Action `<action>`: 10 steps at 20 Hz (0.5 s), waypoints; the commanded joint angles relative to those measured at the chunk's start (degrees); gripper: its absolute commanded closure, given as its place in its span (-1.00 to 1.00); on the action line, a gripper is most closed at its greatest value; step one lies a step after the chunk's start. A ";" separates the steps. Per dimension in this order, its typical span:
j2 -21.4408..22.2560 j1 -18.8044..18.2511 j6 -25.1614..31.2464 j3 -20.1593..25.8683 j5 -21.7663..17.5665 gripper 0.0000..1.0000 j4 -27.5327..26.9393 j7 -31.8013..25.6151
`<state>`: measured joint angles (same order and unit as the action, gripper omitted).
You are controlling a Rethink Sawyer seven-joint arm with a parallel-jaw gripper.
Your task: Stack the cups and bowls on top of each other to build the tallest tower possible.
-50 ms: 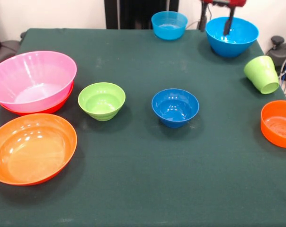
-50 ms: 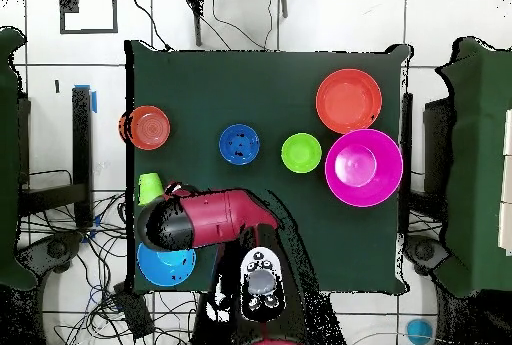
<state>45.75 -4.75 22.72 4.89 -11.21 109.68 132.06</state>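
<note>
1. Hidden or cut off: in the front view only the lower part of the gripper (image 1: 215, 21) shows, cut by the top edge; two dark fingers hang from a red body. In the overhead view the arm (image 2: 205, 219) covers the gripper completely and hides part of the large sky blue bowl (image 2: 165, 266).
2. The second sky blue bowl (image 1: 169, 24) cannot be made out in the overhead view. The smaller orange bowl (image 1: 279, 124) is cut by the right edge of the front view.
3. Jaw state: the two fingers stand spread apart and grip nothing. One finger (image 1: 227, 24) hangs above the large sky blue bowl (image 1: 232, 36); the other hangs outside its rim, on the side of the second sky blue bowl. Contact with the rim cannot be determined.
4. The lime green cup (image 1: 262, 74) lies tilted on its side near the jaws, just past the large sky blue bowl.
5. The tower (image 1: 33, 82), a big pink bowl nested in a wide shallow orange bowl, stands well apart from the jaws, across the table (image 1: 143, 179).
6. A second wide shallow orange bowl (image 1: 32, 148) sits just beside the tower, apart from it.
7. The small lime green bowl (image 1: 102, 100) and the small dark blue bowl (image 1: 175, 107) stand upright between the tower and the jaws.
8. Arm pose: in the overhead view the arm reaches from the base sideways over the large sky blue bowl.
</note>
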 commanded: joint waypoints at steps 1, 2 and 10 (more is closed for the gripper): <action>-7.65 0.86 -3.29 -2.03 -4.05 -1.00 -1.64 3.40; -7.94 0.91 -3.78 -2.22 -4.18 -1.00 -1.60 3.31; -7.21 -0.43 -4.52 -1.24 -3.02 -1.00 -0.15 2.15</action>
<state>40.11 -4.80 21.61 2.00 -11.67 109.69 132.06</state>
